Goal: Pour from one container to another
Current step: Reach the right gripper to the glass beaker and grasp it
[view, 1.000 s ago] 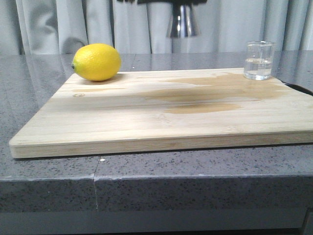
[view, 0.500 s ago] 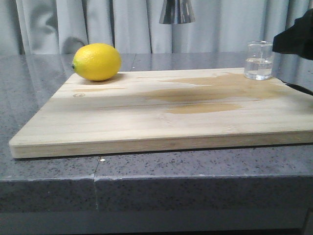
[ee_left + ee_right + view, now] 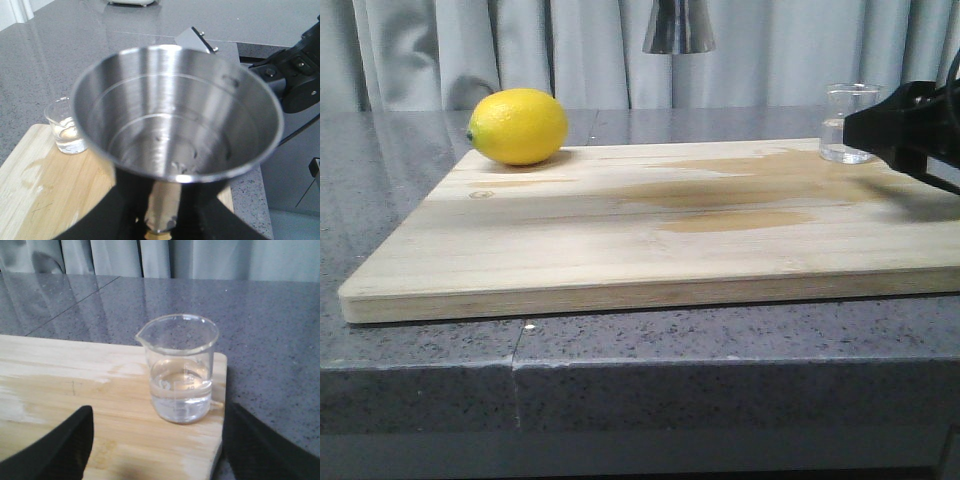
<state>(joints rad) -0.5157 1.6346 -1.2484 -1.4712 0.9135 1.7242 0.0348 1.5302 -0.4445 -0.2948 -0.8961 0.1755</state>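
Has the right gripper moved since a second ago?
Yes. The right gripper has come in from the right edge of the front view, reaching the glass beaker on the cutting board.

Right pincer [image 3: 855,128]: matte black, angular; black fingers [image 3: 60,447]; thin dark cable.

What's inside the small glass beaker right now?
The small clear glass beaker holds clear liquid filling roughly its lower half; nothing else shows inside. It stands on the wooden cutting board.
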